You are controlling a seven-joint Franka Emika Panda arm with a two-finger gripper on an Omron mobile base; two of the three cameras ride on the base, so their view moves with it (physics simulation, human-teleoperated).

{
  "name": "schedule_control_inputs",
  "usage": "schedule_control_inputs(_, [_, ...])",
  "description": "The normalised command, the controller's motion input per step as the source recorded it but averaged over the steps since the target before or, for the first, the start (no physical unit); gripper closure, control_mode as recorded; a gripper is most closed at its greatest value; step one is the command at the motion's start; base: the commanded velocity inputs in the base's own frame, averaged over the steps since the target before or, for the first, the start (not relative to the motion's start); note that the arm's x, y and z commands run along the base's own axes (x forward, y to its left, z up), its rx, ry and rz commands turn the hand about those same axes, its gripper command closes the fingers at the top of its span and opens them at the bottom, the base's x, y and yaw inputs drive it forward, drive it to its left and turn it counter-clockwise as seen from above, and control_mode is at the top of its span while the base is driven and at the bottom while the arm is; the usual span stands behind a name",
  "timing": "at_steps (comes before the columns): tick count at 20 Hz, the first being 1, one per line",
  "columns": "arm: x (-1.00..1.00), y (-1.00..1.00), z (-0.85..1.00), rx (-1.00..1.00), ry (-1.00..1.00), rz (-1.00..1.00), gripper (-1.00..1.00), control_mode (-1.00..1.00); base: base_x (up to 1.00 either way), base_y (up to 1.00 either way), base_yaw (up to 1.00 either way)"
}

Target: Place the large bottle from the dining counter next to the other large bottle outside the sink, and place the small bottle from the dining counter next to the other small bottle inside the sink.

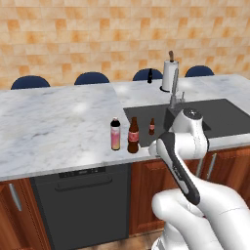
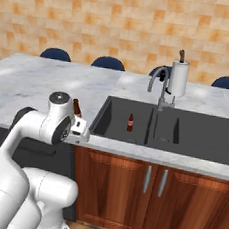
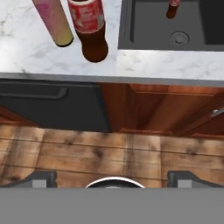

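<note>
**Large bottle set down; small bottle yet to be fetched**

The dining counter (image 1: 53, 117) is seen spanning the scene, with the sink (image 1: 219, 117) sunk into it. The brown large bottle (image 1: 133, 136) is placed upright just beside the pink other large bottle (image 1: 115, 134), outside the basin near the counter's front edge. One small bottle (image 1: 152, 126) is seen inside the sink. The black small bottle (image 1: 150, 75) is left at the far side, beside the paper-towel roll (image 1: 170, 74). The gripper (image 3: 113, 177) is held wide apart and empty, over the floor. The paired bottles could be toppled if the arm is swung past them, since the gripper is close.
</note>
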Motion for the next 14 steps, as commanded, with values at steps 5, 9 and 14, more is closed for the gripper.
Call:
schedule_control_inputs(5, [0.03, -0.01, -0.12, 0.0, 0.0, 0.0, -1.0, 1.0, 0.0, 0.0, 0.0])
schedule_control_inputs(9, [0.0, 0.0, 0.0, 0.0, 0.0, 0.0, -1.0, 1.0, -0.3, 0.0, -0.03])
schedule_control_inputs(14, [0.0, 0.0, 0.0, 0.0, 0.0, 0.0, -1.0, 1.0, -0.44, -0.01, -0.01])
